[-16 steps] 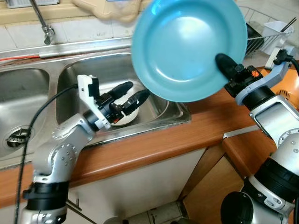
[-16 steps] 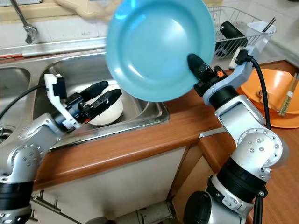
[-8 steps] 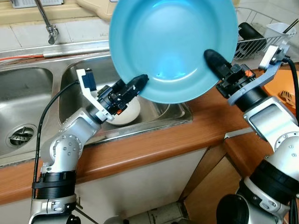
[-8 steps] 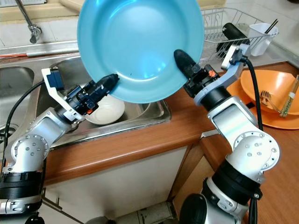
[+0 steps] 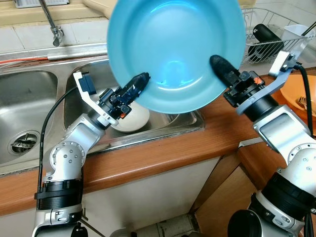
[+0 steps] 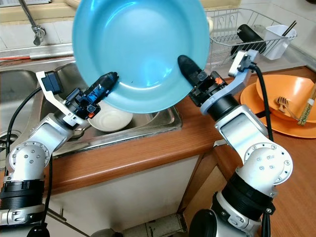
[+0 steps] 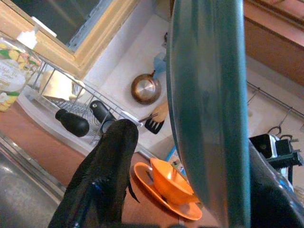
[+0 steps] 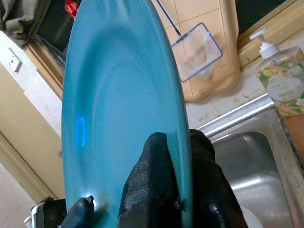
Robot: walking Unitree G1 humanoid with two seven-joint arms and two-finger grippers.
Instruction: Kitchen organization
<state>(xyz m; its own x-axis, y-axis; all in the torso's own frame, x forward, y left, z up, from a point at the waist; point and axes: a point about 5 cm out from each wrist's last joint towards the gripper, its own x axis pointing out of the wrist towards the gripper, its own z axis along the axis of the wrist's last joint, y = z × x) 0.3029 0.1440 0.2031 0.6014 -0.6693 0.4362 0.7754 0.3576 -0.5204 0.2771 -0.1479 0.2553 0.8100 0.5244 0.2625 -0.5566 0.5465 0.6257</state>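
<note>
A large blue plate (image 5: 173, 49) is held upright and tilted above the right sink basin (image 5: 89, 74). My right gripper (image 5: 219, 64) is shut on the plate's right rim, one finger on its face and one behind, as the right wrist view (image 8: 183, 190) confirms. My left gripper (image 5: 140, 81) is at the plate's lower left rim. It is open, and in the left wrist view the plate's edge (image 7: 209, 95) stands between its two fingers with a gap on one side. A white bowl (image 5: 132, 118) lies in the basin under the plate.
A tap (image 5: 52, 24) stands behind the double sink. At the back right a wire dish rack (image 5: 266, 42) holds dark items and a white cutlery holder (image 6: 279, 37). An orange dish (image 6: 291, 106) with a fork and chopsticks sits on the wooden counter (image 5: 163, 158).
My left gripper rose from beside the white bowl to the plate's lower left rim. The right gripper carried the plate leftward over the basin.
</note>
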